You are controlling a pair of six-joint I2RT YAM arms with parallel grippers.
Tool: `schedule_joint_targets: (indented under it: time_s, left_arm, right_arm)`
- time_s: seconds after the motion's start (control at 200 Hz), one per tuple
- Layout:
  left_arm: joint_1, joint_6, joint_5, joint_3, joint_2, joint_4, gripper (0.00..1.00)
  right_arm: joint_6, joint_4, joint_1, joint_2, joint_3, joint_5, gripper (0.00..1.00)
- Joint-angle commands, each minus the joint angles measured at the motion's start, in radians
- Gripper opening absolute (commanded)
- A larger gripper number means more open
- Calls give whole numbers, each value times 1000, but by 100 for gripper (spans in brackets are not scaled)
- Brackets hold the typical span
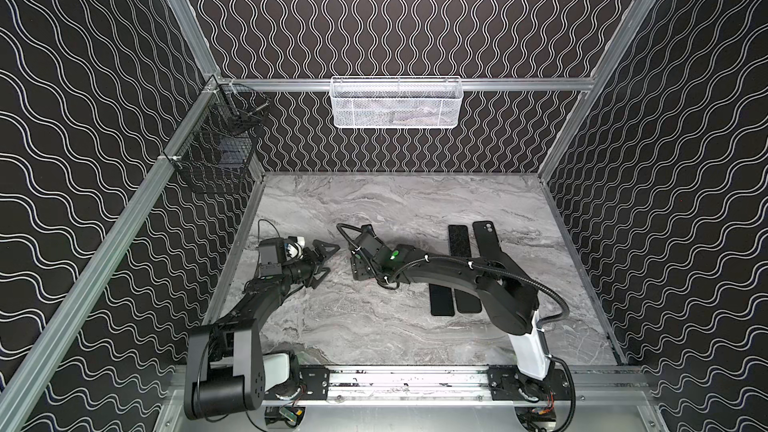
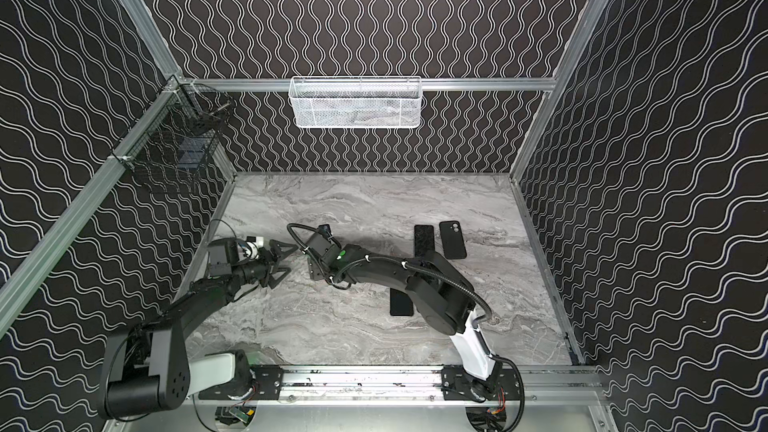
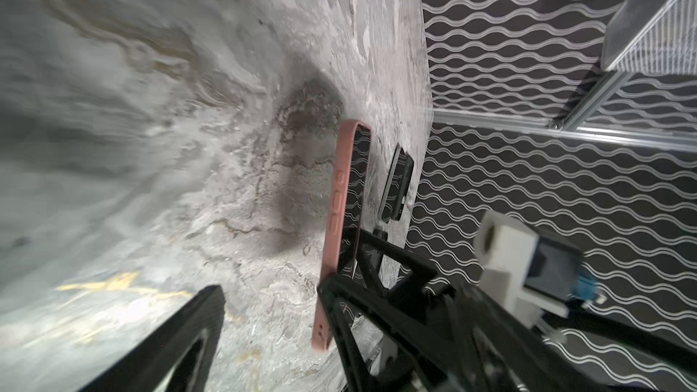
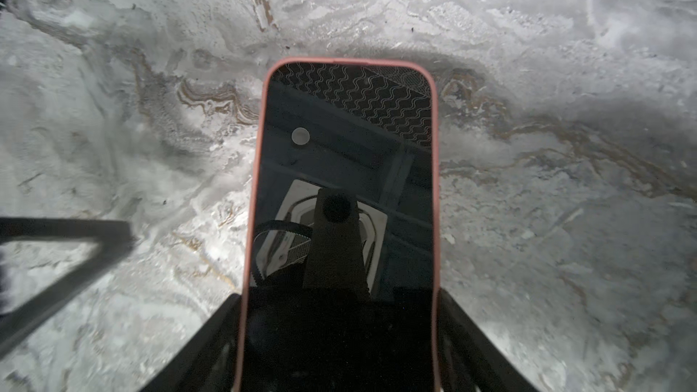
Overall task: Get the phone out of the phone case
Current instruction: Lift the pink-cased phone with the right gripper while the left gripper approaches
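Right pincer (image 4: 343,318): clamped on the phone (image 4: 339,167), in its pink phone case (image 3: 341,197), over the desk's middle.
Left pincer (image 1: 330,260): wide, empty, near the phone case.
Around: black case (image 1: 487,238) and dark slab (image 1: 458,238) toward the right edge; two slabs (image 1: 441,300) partly under the right arm (image 1: 457,274).
Desk (image 1: 374,338): grey marble.
Room: wavy black walls (image 1: 415,14); white basket (image 1: 397,103) at back, wire basket (image 1: 220,155) on left.

I can read no text, label, brand or number in any of my views. The raised marks along the side of the pink silicone phone case (image 3: 341,197) are button outlines, not letters. The black glass phone screen (image 4: 339,126) shows only reflections.
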Motion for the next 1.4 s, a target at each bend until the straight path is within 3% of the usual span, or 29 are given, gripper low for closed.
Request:
schedule_joint_targets:
  time_s: [0.0,0.16,0.255,0.415,0.551,0.791,0.901,1.391]
  left_arm:
    - [-41,-57,-22,0,33,172,97]
    - [-108,-54,-55,21,79,208,91]
    - [-125,-84,-55,11,98,273,80]
    - [-151,-72,-84,25,115,262,71]
    - [-159,-94,-92,9,127,311,60]
    - [-173,-92,-105,10,143,317,51]
    - [-180,-94,-110,10,151,325,39]
    - [-189,-115,-118,-1,199,382,15]
  right_arm:
    - [-16,64,-2,-41,-26,-45,65]
    - [-15,84,-2,-82,-65,-90,65]
    - [-13,92,-2,-98,-81,-99,65]
    - [-11,98,-4,-113,-98,-126,65]
    - [-6,107,-3,-124,-110,-138,65]
    - [3,119,-2,-128,-121,-156,65]
    - [7,119,-2,-124,-119,-161,65]
    - [15,135,-1,-102,-120,-185,65]
